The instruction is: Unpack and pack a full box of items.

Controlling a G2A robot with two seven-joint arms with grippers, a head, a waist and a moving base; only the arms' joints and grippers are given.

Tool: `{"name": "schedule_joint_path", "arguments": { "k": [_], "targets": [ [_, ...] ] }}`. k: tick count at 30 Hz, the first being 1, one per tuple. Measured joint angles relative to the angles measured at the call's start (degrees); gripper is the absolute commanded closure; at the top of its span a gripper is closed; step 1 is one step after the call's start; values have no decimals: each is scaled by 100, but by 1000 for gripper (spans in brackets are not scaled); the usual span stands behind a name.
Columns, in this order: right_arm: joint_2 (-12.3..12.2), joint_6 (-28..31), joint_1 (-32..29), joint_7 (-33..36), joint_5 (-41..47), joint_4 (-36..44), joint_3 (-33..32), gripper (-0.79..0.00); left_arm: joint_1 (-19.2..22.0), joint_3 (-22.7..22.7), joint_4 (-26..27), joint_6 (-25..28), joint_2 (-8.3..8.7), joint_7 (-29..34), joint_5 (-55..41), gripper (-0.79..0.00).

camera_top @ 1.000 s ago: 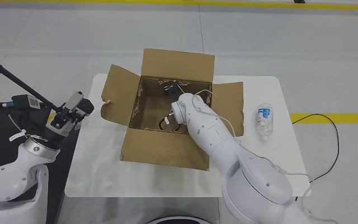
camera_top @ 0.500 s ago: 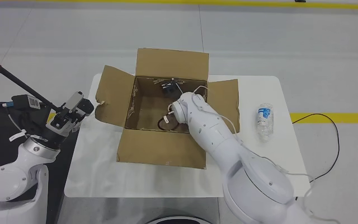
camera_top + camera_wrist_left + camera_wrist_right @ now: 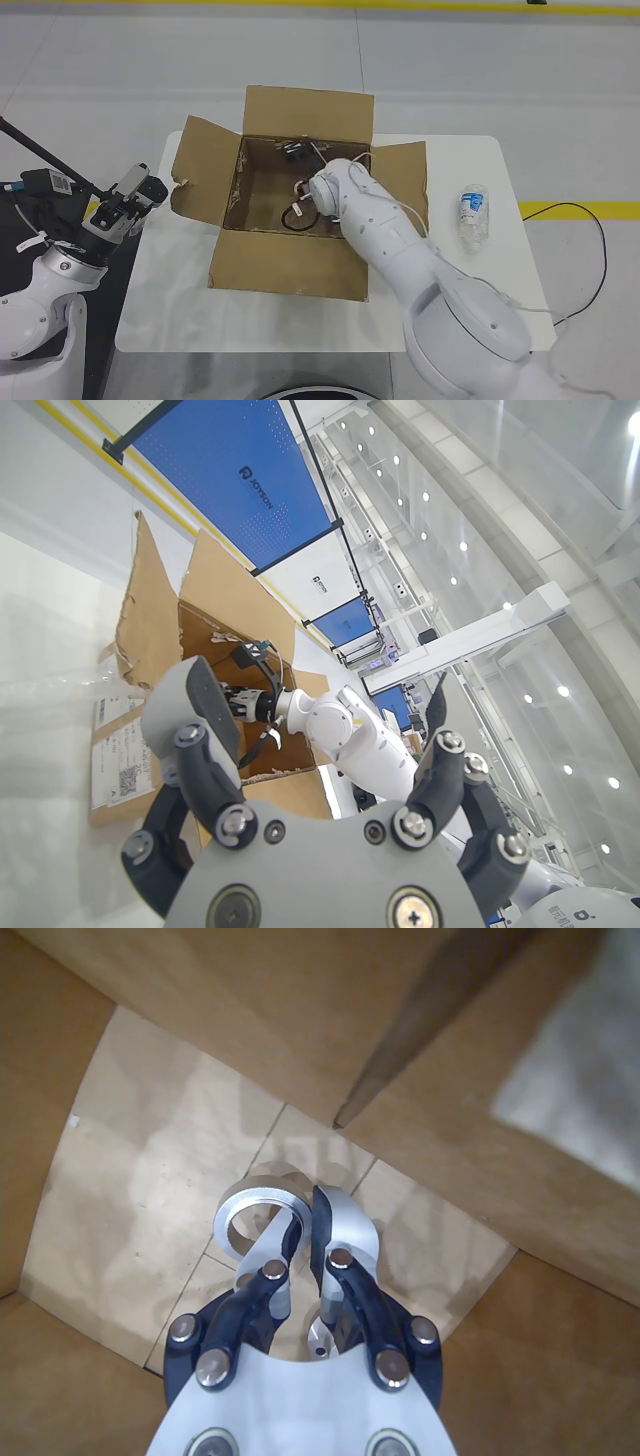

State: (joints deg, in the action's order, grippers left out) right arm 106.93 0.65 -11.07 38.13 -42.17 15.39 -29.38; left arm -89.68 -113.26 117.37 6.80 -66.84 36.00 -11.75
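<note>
Right gripper (image 3: 306,1213) clenched on a metal ring's (image 3: 262,1208) wall low inside the cardboard box (image 3: 290,270), which has just slid toward the robot's left; lift-out looks imminent; left gripper (image 3: 320,685) hangs spread, empty, beside the table (image 3: 470,165).

One cardboard box (image 3: 290,268), one plastic bottle (image 3: 471,215), one metal ring (image 3: 260,1196), one white table (image 3: 180,300).

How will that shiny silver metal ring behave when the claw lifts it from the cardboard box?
The shiny silver metal ring looks thick and solid, so probably stiff and heavy for its size. Its polished surface seems slippery, and the right claw pinches just one side of the rim, so it may pivot or slip. Dropped on edge, it could roll.
</note>
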Motion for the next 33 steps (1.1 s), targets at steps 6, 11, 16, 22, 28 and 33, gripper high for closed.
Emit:
{"name": "schedule_joint_path", "arguments": {
  "k": [6,11,16,22,28,33],
  "targets": [
    [-163,819,7,104,31,323,-151,0,0,0,0,0,0,0,0,-785],
    [-387,1326,-59,205,-22,859,-329,0,0,0,0,0,0,0,0,-785],
    [-723,1602,-289,383,-133,1719,-636,0,0,0,0,0,0,0,0,-785],
    [-1334,1625,-1026,963,-531,3549,-1364,0,0,0,0,0,0,0,0,-785],
    [-1936,1547,-2371,1801,-1152,6082,-2468,0,0,0,0,0,0,0,0,-785],
    [-2223,1379,-3321,2027,-1679,7770,-3352,0,0,0,0,0,0,0,0,-785]
  ]
}}
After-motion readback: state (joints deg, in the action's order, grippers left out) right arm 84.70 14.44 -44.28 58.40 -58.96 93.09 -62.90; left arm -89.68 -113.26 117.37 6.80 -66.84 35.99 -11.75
